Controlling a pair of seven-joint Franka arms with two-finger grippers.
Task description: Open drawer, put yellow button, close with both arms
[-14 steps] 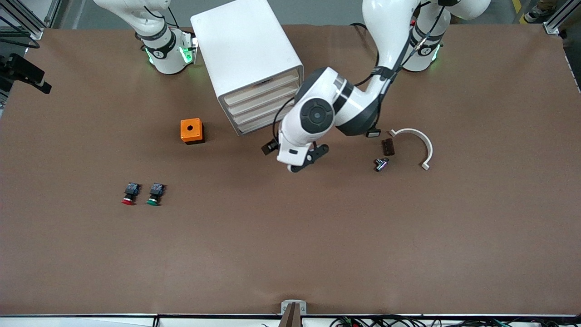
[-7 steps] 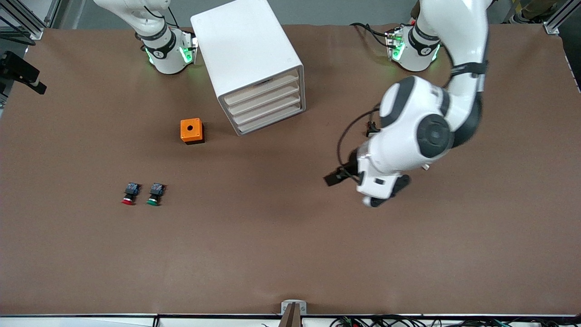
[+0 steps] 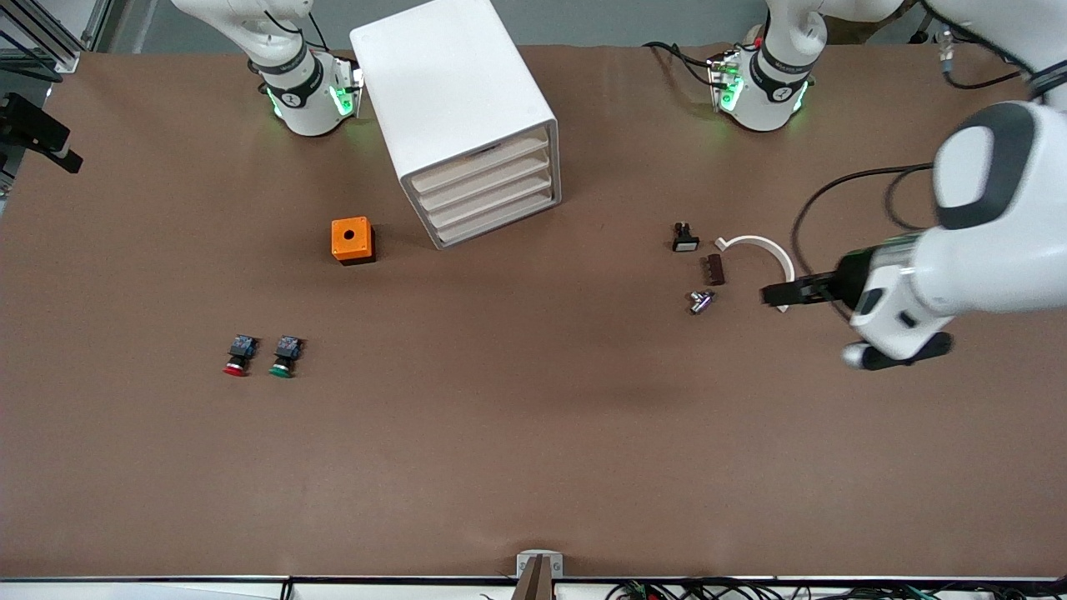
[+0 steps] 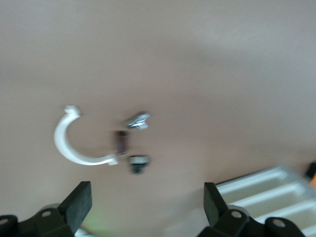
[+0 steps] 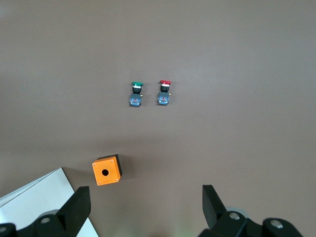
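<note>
- Drawer (image 3: pixel 482 158), upper centre of the front view, is shut; probably light, stiff plastic, best hooked at its front strip.
- Yellow button: nowhere visible.
- Left gripper (image 4: pixel 145 195): fingers apart, empty, high above the table.
- Right gripper (image 5: pixel 145 195): fingers apart, empty, high above the orange box (image 5: pixel 106 170).

One white cabinet (image 3: pixel 467 117) holds four alike drawers, and one orange box (image 3: pixel 352 240) stands on the table. Two push-buttons lie side by side: one red-capped button (image 3: pixel 238 356) and one green-capped button (image 3: pixel 285 357) (no third cap colour shows). Four small parts lie together: one white curved piece (image 3: pixel 765 254), one dark brown block (image 3: pixel 713 269), one black-and-white part (image 3: pixel 684 238) and one silvery part (image 3: pixel 700 301).
</note>
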